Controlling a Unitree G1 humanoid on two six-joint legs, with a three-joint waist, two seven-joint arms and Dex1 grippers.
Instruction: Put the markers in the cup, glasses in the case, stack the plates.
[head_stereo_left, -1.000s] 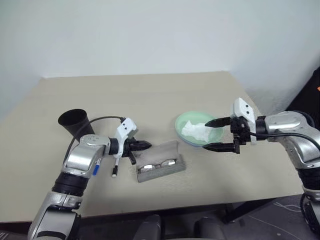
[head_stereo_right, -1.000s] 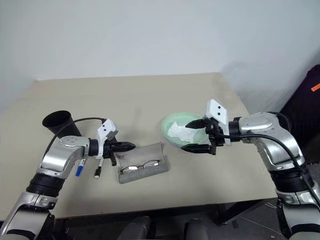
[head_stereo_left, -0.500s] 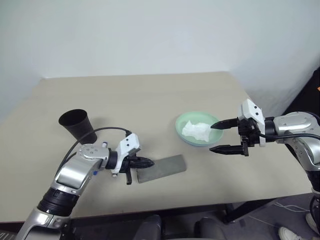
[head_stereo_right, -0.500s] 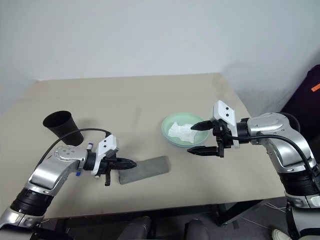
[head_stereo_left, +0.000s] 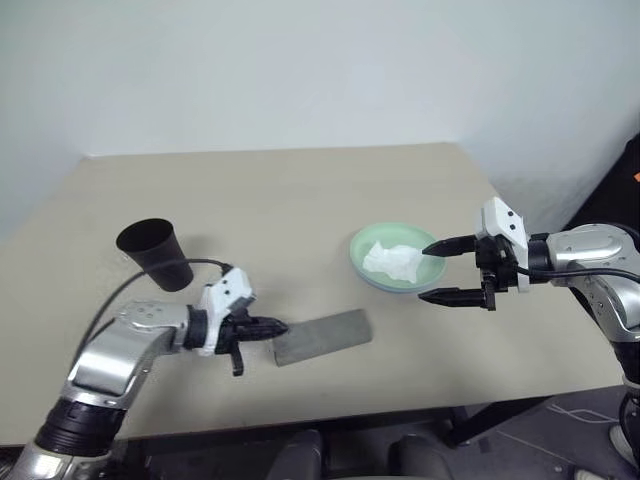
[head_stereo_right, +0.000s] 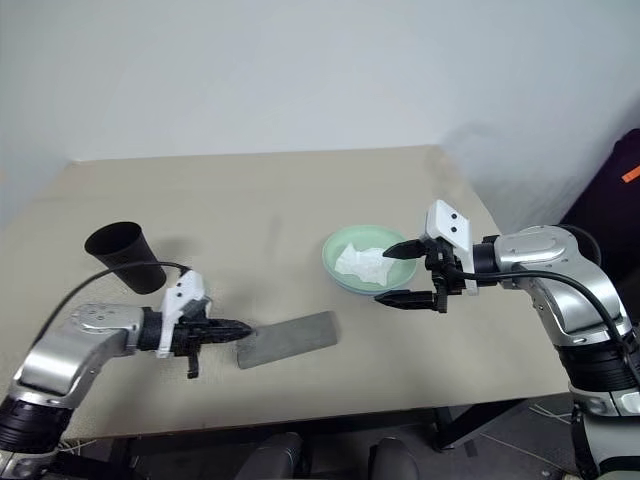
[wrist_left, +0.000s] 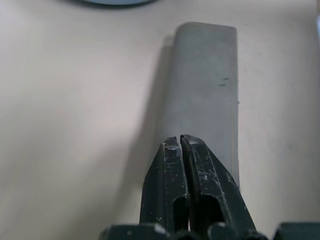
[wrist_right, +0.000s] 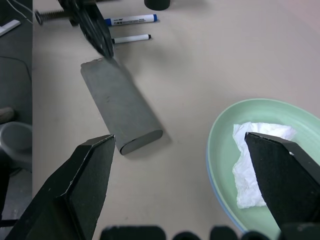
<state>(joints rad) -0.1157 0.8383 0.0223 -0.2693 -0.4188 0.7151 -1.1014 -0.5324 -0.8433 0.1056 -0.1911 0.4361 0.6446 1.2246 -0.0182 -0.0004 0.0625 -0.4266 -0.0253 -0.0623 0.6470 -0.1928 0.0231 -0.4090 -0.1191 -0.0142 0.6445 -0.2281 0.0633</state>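
Closed grey case (head_stereo_left: 322, 337), an oblong slab with rounded corners and matte fabric-like skin, lies flat on the smooth beige table (head_stereo_left: 300, 200). Left gripper (head_stereo_left: 277, 326), fingers pressed together, points at the case's near end, tips at its edge; contact cannot be told. Right gripper (head_stereo_left: 433, 272), fingers spread wide, hovers beside the pale green plate (head_stereo_left: 365, 245), a round shallow dish holding crumpled white tissue (head_stereo_left: 392, 261); a blue rim (wrist_right: 212, 187) peeks from beneath. Tapered black cup (head_stereo_left: 153, 252) stands upright far left. Two markers (wrist_right: 131, 29) lie left of the case. Glasses hidden.
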